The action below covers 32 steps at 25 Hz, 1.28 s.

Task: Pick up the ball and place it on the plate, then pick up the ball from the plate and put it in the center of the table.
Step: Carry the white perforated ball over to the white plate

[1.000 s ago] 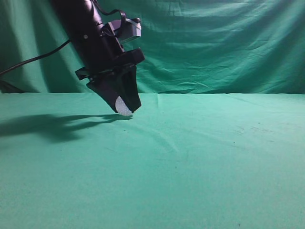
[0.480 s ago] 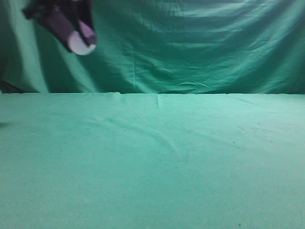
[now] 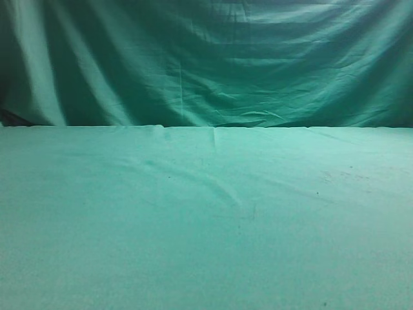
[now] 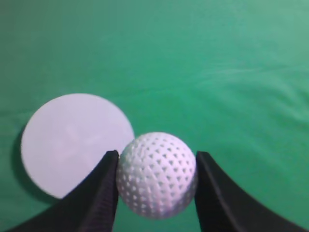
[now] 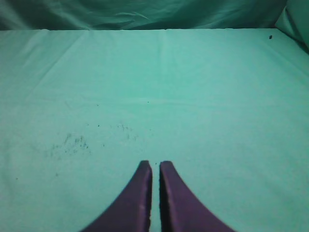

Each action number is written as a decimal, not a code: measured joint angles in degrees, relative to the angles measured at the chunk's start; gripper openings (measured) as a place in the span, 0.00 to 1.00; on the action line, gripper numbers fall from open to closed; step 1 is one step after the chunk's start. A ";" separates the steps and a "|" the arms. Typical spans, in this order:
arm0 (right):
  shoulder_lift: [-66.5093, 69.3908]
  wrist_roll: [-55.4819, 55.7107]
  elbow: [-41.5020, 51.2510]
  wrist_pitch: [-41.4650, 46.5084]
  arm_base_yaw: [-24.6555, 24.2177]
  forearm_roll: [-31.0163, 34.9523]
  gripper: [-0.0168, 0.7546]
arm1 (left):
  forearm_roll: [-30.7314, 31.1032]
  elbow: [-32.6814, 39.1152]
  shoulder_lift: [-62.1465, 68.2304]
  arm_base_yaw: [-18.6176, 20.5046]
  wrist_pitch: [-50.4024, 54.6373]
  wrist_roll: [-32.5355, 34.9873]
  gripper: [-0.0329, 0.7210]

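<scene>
In the left wrist view my left gripper is shut on the ball, a small white dimpled sphere, and holds it high above the table. The plate, a flat white disc, lies on the cloth below and to the left of the ball. In the right wrist view my right gripper is shut and empty above the table. The exterior view shows only the table; no gripper, ball or plate appears there.
A darker green curtain hangs behind the table's far edge. Faint dark specks mark the cloth to the left of my right gripper.
My left gripper has lifted the ball from the table, risen up and to the left, and left the exterior view.
</scene>
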 joint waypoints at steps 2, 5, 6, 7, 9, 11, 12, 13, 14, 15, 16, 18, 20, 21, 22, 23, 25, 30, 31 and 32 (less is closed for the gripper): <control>0.00 0.00 0.00 0.00 0.00 0.00 0.08 | 6.32 0.21 -0.23 0.13 0.37 -4.76 0.45; 0.00 0.00 0.00 0.00 0.00 0.00 0.08 | 13.85 0.21 -0.23 0.17 1.11 -10.48 0.45; 0.00 0.00 0.00 0.00 0.00 0.00 0.08 | 15.52 0.21 -0.23 0.17 1.33 -11.49 0.45; 0.00 0.00 0.00 0.00 0.00 0.00 0.08 | 16.67 0.21 -0.23 0.17 1.41 -12.45 0.45; 0.00 0.00 0.00 0.00 0.00 0.00 0.08 | 18.67 0.21 -0.23 0.17 1.45 -13.62 0.45; 0.00 0.00 0.00 0.00 0.00 0.00 0.08 | 19.68 0.35 -0.10 0.17 1.25 -14.40 0.45; 0.00 0.00 0.00 0.00 0.00 0.00 0.08 | 20.12 0.35 0.19 0.17 1.10 -14.63 0.45; 0.00 0.00 0.00 0.00 0.00 0.00 0.08 | 20.38 0.39 0.40 0.17 1.10 -14.75 0.45; 0.00 0.00 0.00 0.00 0.00 0.00 0.08 | 20.51 0.49 0.92 0.17 0.97 -14.84 0.45; 0.00 0.00 0.00 0.00 0.00 0.00 0.08 | 20.51 0.49 1.70 0.17 0.86 -14.99 0.45; 0.00 0.00 0.00 0.00 0.00 0.00 0.08 | 20.51 0.49 2.33 0.17 0.72 -14.98 0.45; 0.00 0.00 0.00 -0.42 0.00 0.33 0.08 | 20.51 0.49 4.07 0.26 0.25 -15.08 0.45; 0.00 0.25 0.00 -3.22 0.00 4.01 0.08 | 19.97 0.63 5.39 0.91 0.24 -15.08 0.45; 0.00 0.39 0.00 -5.19 0.00 8.14 0.08 | 19.31 0.63 5.93 1.86 0.24 -15.08 0.45; 0.00 0.48 0.00 -8.02 0.00 12.56 0.08 | 18.47 0.63 6.48 3.00 0.14 -15.08 0.45; 0.00 0.48 0.00 -11.12 0.00 16.50 0.08 | 17.84 0.63 6.77 4.33 0.16 -15.08 0.45; 0.00 0.62 0.00 -15.99 0.00 21.41 0.08 | 17.04 0.89 7.01 6.78 0.11 -15.08 0.45; 0.00 -1.92 -1.20 -14.18 0.00 23.63 0.08 | 16.93 2.81 7.01 9.57 -0.86 -15.08 0.45; 0.29 -2.95 -2.13 -13.09 0.00 23.63 0.08 | 16.62 3.50 7.01 9.57 -1.75 -15.08 0.45; 1.17 -3.81 -3.38 -12.65 0.00 23.63 0.08 | 16.18 4.06 7.01 9.57 -2.40 -14.83 0.45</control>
